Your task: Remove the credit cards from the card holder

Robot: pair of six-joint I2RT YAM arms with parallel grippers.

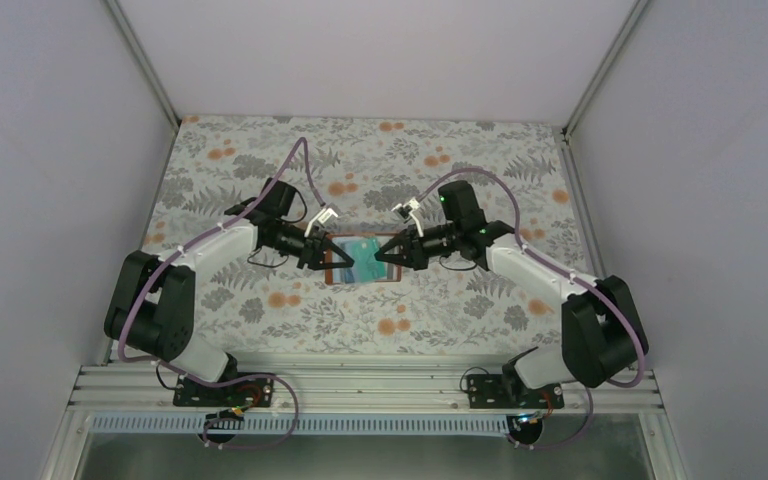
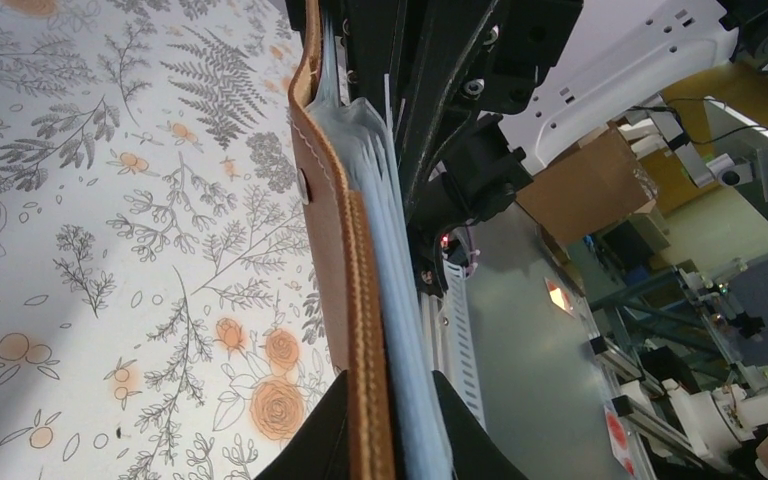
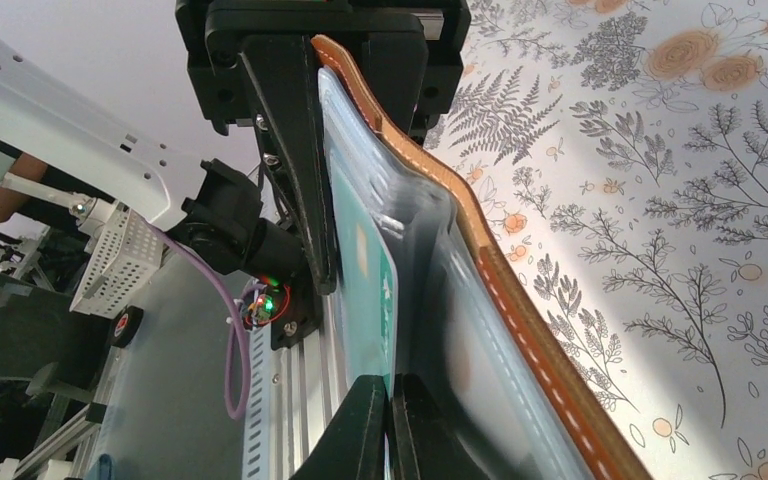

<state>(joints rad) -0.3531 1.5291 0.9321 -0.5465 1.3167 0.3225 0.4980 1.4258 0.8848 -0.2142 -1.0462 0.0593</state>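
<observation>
Top view shows only the card holder [image 1: 360, 262] mid-frame over the floral table [image 1: 260, 160]; the wrist views add the left gripper [image 2: 388, 420] clamped on its brown leather edge and the right gripper [image 3: 392, 400] pinching the teal-green card [image 3: 372, 290] at its pale inner pockets.

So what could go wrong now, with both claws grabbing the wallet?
1. The right gripper seems to pinch just the thin edge of the teal-green card, so it might slip off when it pulls.
2. The left gripper clamps only one edge of the card holder. A hard tug could yank the holder loose, or drag it along with the card stuck inside.
</observation>
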